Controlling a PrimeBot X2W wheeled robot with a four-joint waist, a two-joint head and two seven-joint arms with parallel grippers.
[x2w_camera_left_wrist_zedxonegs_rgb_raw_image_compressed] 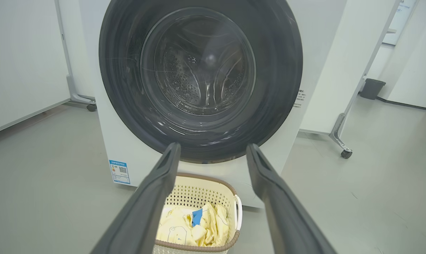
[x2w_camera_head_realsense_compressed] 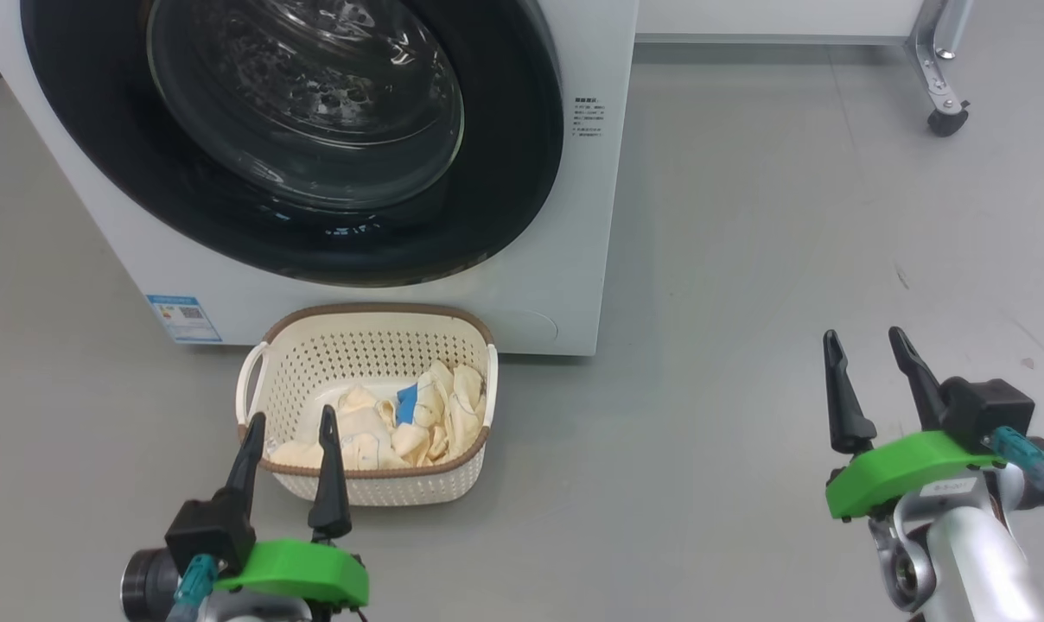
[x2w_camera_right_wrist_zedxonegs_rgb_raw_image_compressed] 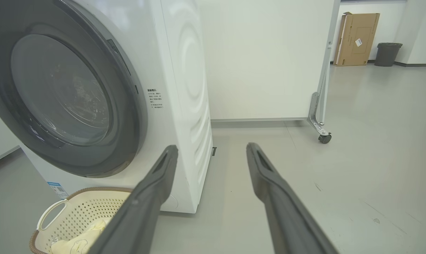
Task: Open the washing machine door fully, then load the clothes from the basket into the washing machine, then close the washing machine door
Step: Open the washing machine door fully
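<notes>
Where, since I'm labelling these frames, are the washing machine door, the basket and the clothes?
washing machine door point(x2w_camera_head_realsense_compressed: 513, 173): head view, glossy black rim.
basket point(x2w_camera_head_realsense_compressed: 375, 308): head view, brown back rim.
clothes point(x2w_camera_head_realsense_compressed: 453, 415): head view, cream fabric beside the blue patch.

Head view: mounted high, facing forward and down, at moderate range. The washing machine door point(x2w_camera_head_realsense_compressed: 315, 130) lies beyond the left jaws, and the basket point(x2w_camera_head_realsense_compressed: 375, 309) sits just past their tips. The right jaws stand well apart, over the floor point(x2w_camera_head_realsense_compressed: 747, 259).

Left wrist view: low, looking along the left jaws and facing the door squarely. The door is above the jaws and the basket is between them, close.

Right wrist view: low, facing the washing machine point(x2w_camera_head_realsense_compressed: 587, 259) obliquely from off its corner. Door and basket are left of the right jaws; a castor point(x2w_camera_right_wrist_zedxonegs_rgb_raw_image_compressed: 324, 138) is beyond them to the right.

All three views share the door, the basket and the blue label sticker point(x2w_camera_head_realsense_compressed: 183, 318).
</notes>
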